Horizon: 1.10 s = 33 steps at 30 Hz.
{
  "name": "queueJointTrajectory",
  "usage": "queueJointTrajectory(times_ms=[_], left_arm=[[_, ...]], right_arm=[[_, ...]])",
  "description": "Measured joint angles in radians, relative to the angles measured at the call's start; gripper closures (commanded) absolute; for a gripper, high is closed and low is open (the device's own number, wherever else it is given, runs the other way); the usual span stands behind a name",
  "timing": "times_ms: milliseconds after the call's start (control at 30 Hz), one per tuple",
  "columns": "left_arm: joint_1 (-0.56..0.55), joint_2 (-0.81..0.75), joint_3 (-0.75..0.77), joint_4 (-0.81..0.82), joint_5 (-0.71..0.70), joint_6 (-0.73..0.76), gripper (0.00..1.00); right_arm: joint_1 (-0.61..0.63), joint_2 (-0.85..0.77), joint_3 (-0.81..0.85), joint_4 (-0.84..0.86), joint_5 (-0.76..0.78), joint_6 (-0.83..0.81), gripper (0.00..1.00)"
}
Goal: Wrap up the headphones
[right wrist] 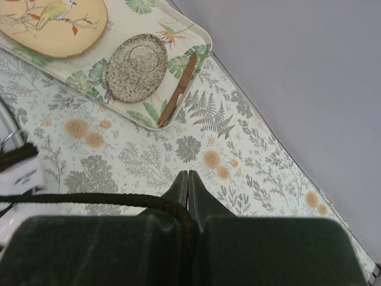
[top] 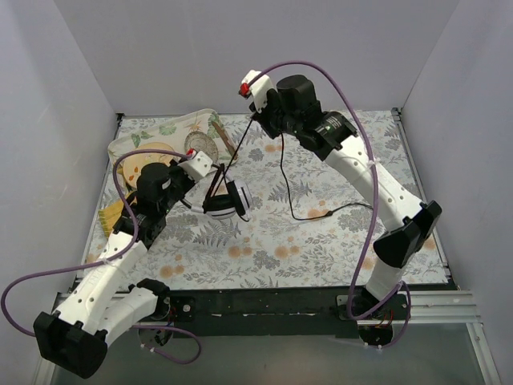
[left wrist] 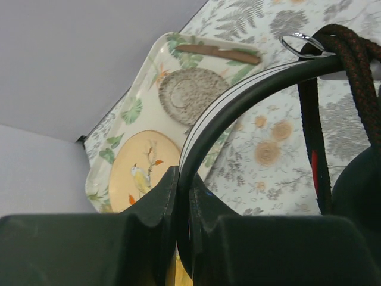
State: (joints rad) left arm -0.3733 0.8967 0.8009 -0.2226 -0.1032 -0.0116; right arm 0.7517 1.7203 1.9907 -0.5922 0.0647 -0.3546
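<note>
Nearest us, the left gripper (left wrist: 183, 182) is clenched on the thin headband, holding the headphones (top: 232, 200) over the middle of the table (top: 321, 249), seemingly lifted off it. A few turns of cable (top: 283, 172) sit on the band beside one cup. Farther back, the right gripper (right wrist: 188, 179) is pinched tight on that cable, with the loose tail lying on the cloth. We should keep the line taut, lay each turn beside the last, and stay clear of the tray (right wrist: 205, 42) beyond.
</note>
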Motion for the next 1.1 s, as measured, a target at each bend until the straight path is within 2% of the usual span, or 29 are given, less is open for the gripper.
queueJointTrajectory(times_ms=[233,500,567,667,833,967,1100], left_arm=[[-0.008,-0.003,0.112,-0.145,0.132,-0.071,1.0],[-0.007,0.008,0.242,-0.259,0.269,-0.217,1.0],[-0.008,0.028,0.327,-0.312,0.33,-0.27,1.0],[-0.008,0.059,0.465,-0.36,0.425,-0.351,1.0],[-0.009,0.091,0.641,-0.37,0.55,-0.475,1.0],[-0.01,0.137,0.76,-0.344,0.571,-0.581,1.0],[-0.008,0.178,0.835,-0.322,0.531,-0.65,1.0]], right_arm=[[-0.079,0.136,0.111,0.062,-0.132,0.043,0.99],[-0.19,0.137,-0.023,0.157,-0.299,0.13,0.99],[-0.195,0.137,-0.068,0.184,-0.353,0.138,0.89],[-0.196,0.122,-0.18,0.289,-0.458,0.154,0.77],[-0.208,0.083,-0.455,0.541,-0.602,0.24,0.67],[-0.206,0.083,-0.638,0.717,-0.667,0.325,0.64],[-0.182,0.066,-0.799,0.875,-0.647,0.365,0.62]])
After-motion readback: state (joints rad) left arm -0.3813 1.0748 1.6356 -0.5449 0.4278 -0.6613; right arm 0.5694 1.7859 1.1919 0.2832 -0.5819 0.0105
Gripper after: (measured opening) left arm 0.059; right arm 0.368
